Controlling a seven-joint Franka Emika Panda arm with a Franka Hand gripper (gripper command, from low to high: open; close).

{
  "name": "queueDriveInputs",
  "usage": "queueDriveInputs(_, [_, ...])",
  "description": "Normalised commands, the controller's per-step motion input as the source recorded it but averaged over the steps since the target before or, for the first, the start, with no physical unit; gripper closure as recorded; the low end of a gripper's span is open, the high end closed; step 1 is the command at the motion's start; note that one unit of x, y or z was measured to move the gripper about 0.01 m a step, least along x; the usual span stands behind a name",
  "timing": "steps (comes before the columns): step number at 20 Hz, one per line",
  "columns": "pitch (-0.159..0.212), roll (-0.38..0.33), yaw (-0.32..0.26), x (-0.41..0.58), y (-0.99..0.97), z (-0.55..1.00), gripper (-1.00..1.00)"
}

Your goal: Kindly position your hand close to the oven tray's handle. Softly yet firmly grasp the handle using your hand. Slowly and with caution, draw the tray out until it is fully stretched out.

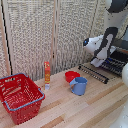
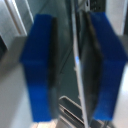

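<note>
On the wooden table (image 1: 75, 107), toward the exterior view's right, the oven tray (image 1: 100, 70) is being shown drawn out, its thin bars lying flat above the tabletop. Just over the tray, the hand (image 1: 98, 61) is being held at the end of the bulky white arm (image 1: 112, 25). In the wrist view, the two blue fingers (image 2: 42, 70) are being seen on either side of a thin bar, the handle (image 2: 79, 65); whether they are clenched on it cannot be told. Just beside the tray's front edge, a red bowl (image 1: 71, 76) and a blue cup (image 1: 78, 85) are being seen, touching. Farther from the tray, an orange box (image 1: 47, 73) is standing upright. Farthest from the tray, a red basket (image 1: 20, 96) is being seen.
</note>
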Motion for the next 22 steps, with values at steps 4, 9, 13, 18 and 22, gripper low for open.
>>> queueDriveInputs(4, [0.001, 0.005, -0.042, -0.051, 0.00, 0.01, 1.00])
queueDriveInputs(9, [0.000, -0.021, -0.076, -0.054, 0.18, -0.05, 1.00])
queueDriveInputs(13, [0.000, -0.047, -0.102, -0.104, 0.79, -0.12, 1.00])
queueDriveInputs(18, [0.002, -0.079, -0.114, -0.009, 0.80, -0.16, 1.00])
queueDriveInputs(22, [0.010, -0.131, -0.098, 0.014, 0.77, -0.20, 1.00])
